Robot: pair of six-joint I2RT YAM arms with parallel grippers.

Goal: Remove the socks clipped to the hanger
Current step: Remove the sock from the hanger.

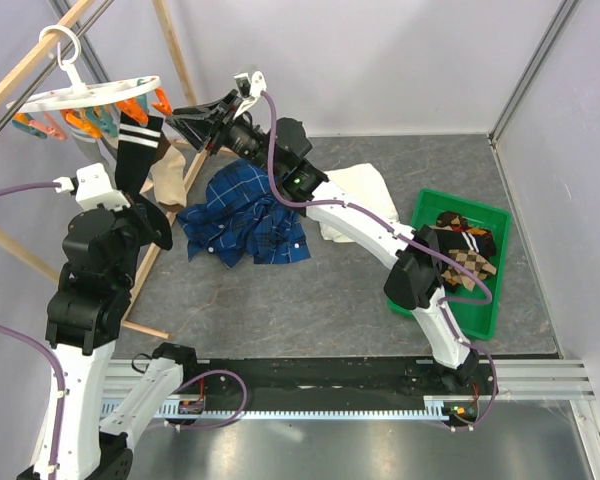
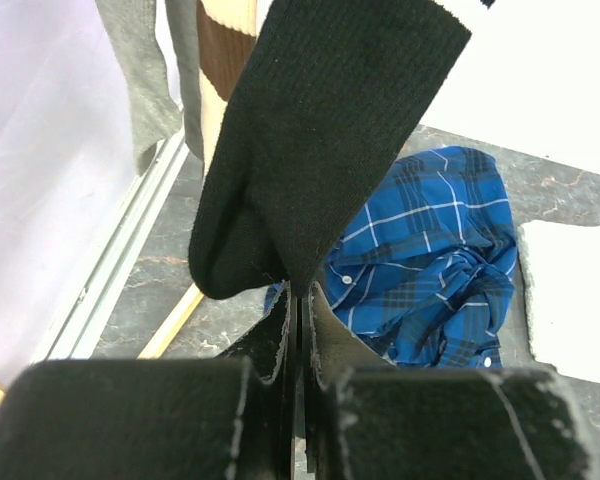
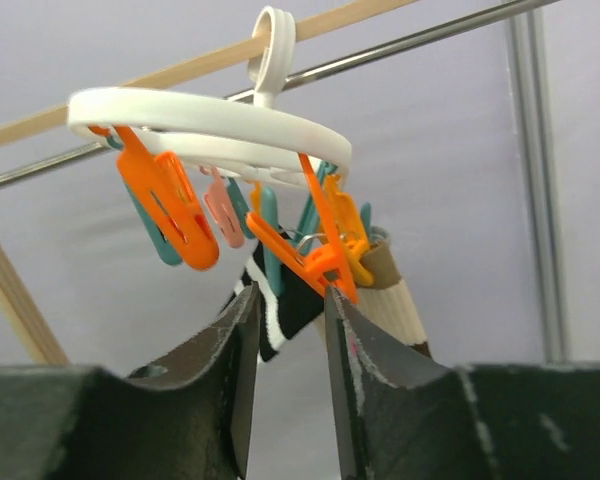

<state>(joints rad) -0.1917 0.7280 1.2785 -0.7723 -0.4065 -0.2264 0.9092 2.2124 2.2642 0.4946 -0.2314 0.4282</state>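
Nearest on the right of the counter [image 1: 330,290], a green bin [image 1: 502,228] holds brown-and-tan argyle socks [image 1: 468,255] lying flat, their length running roughly along the bin. Toward the middle a blue plaid shirt [image 1: 245,215] lies crumpled, with a white towel [image 1: 365,190] just to the right of it.

At the left, the left pincer [image 2: 297,300] points roughly sideways, its jaws pressed together on the lower edge of a black sock [image 2: 320,130]. That sock hangs with its long axis near vertical: white-striped cuff up at the clips, foot end down and curling to one side of the pincer. Just beside it hang a beige sock [image 1: 167,172] with brown bands and a grey sock [image 2: 145,70], both lengthwise downward.

Farthest, at the back left, the hanger [image 1: 90,95] sits with its white ring roughly level and its hook up over a wooden pole [image 3: 130,85]. The right pincer [image 3: 290,300] reaches up under the ring, its jaws parted with a clear gap; the tail of an orange clothespin [image 3: 325,260] hangs between the fingertips, close against one.
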